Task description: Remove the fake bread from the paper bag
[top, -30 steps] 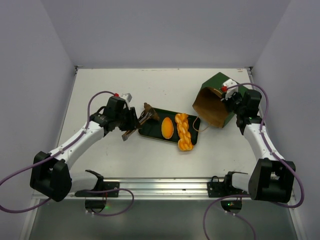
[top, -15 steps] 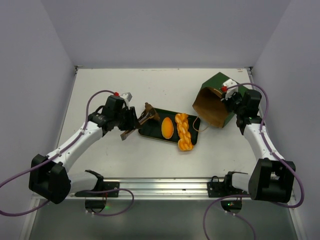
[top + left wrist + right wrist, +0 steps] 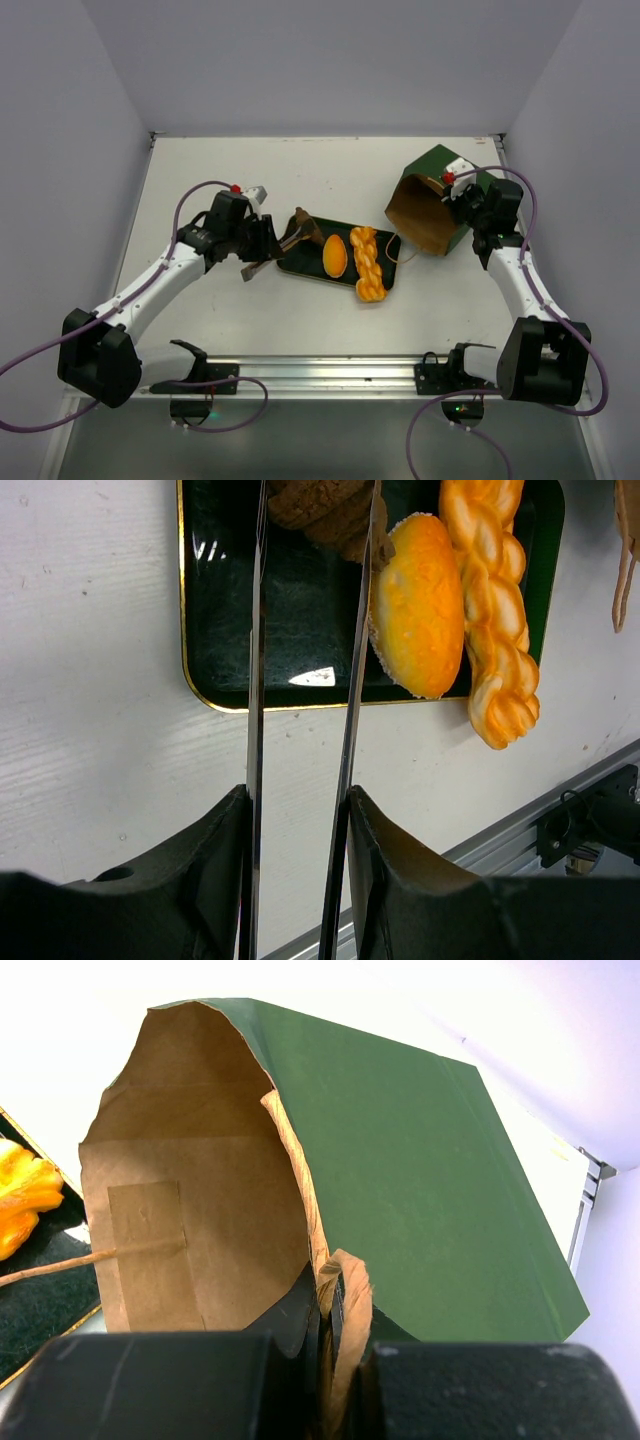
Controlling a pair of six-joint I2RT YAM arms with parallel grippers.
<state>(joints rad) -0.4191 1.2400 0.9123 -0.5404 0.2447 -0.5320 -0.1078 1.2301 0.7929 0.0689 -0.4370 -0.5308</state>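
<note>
Left gripper is reaching over the left end of the black tray, its thin blade fingers clenching the dark brown piece from both sides; in the left wrist view the piece is sitting between the blades at the top edge of frame, above the tray's bare floor. The orange oval roll is lying on the tray just right of the brown piece, and the orange braided loaf is lying beside the roll, not quite touching it, its near end overhanging the tray's rim onto the white table. Same pair in the wrist view: roll, loaf. Right gripper is pinching a handle of the dark green paper bag, jaws closed on the twisted paper. The bag is tipping on its side at the table's right, kraft-lined mouth gaping toward the tray, with nothing showing inside it. A thin string handle is trailing from the mouth toward the tray.
</note>
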